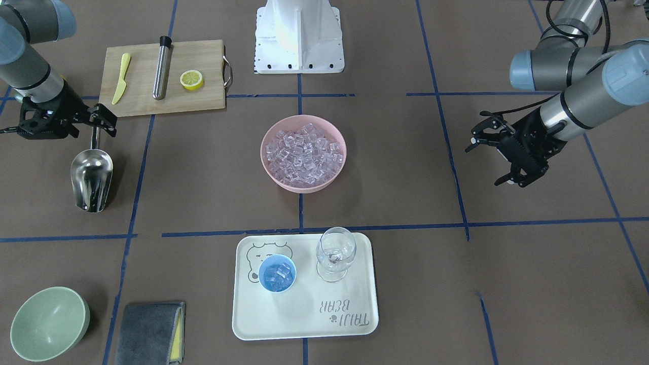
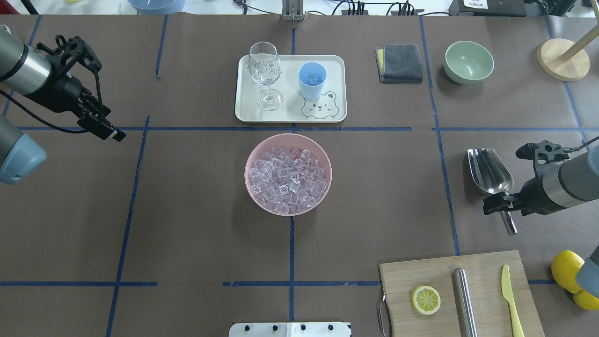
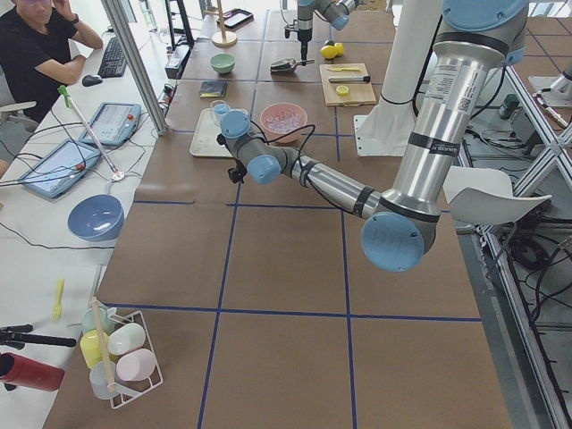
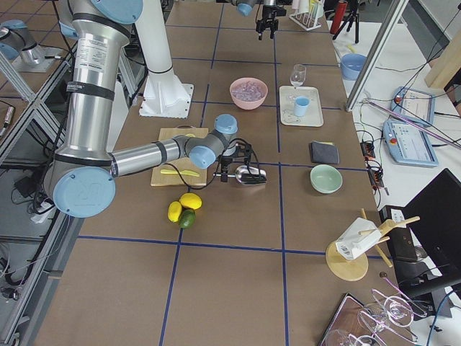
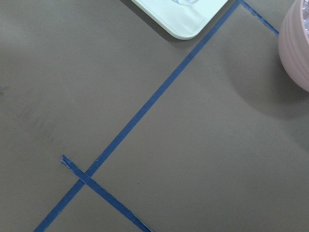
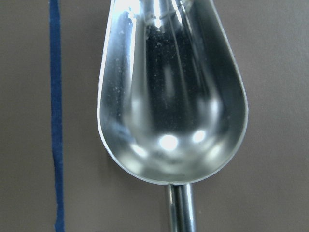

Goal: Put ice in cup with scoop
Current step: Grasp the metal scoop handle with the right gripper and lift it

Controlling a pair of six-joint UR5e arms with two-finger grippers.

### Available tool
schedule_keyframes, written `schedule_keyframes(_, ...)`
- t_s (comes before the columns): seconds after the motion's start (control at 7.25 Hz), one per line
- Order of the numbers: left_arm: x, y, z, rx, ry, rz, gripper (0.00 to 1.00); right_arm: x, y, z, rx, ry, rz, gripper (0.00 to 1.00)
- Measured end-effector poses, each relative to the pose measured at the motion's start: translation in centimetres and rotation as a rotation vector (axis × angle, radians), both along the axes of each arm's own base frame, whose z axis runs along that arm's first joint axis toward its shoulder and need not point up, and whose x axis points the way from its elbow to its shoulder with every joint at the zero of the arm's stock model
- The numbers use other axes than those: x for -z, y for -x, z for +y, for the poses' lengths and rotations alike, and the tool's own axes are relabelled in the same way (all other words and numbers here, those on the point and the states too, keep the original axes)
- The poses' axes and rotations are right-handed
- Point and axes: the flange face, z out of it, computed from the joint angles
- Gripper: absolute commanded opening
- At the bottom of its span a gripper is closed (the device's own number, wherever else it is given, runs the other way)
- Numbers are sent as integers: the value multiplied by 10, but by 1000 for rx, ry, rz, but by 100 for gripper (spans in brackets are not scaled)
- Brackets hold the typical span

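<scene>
The empty steel scoop (image 1: 91,175) (image 2: 489,171) (image 6: 169,96) lies flat on the table at my right side. My right gripper (image 1: 95,126) (image 2: 501,205) stands over its rod handle, open, with a finger on either side. A pink bowl (image 1: 271,175) (image 2: 255,199) at the table's middle is heaped with ice (image 1: 304,154) (image 2: 288,180). The light-blue cup (image 1: 277,274) (image 2: 312,79) stands on the white tray (image 1: 304,319) (image 2: 245,112) and holds a few ice cubes. My left gripper (image 1: 484,165) (image 2: 108,98) hangs open and empty above bare table at my left.
A clear wine glass (image 1: 334,253) stands beside the cup on the tray. Near the scoop, a cutting board (image 1: 203,56) carries a yellow knife, a steel cylinder and a lemon half. A green bowl (image 1: 48,324) and grey cloth (image 1: 149,332) sit far right. Lemons (image 2: 566,271) lie beside the board.
</scene>
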Motion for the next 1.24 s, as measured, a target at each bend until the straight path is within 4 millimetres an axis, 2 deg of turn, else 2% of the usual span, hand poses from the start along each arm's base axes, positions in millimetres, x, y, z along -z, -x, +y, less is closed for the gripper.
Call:
schedule_keyframes(0.14,-1,-6,0,-9,1,-1,100,-3,4,1,8,4,6,78)
schedule_keyframes(0.41,-2,-14,0,-20,4,-3,100,-6,9,6,25,6,13,66)
schedule_keyframes(0.69,-2,-15,-1,-22,5,-4,100,-8,10,9,38,2,17,56)
schedule_keyframes(0.83,-2,-16,-1,-23,5,-4,100,-9,9,10,42,2,18,48)
schedule_keyframes(0.97,-2,-16,-1,-23,5,-4,100,-9,9,10,44,2,17,35)
schedule_keyframes(1.1,-3,-17,-1,-24,6,-5,100,-9,8,11,45,1,16,15)
schedule_keyframes(1.24,-3,-17,-1,-24,7,-5,100,-8,8,11,45,0,15,0)
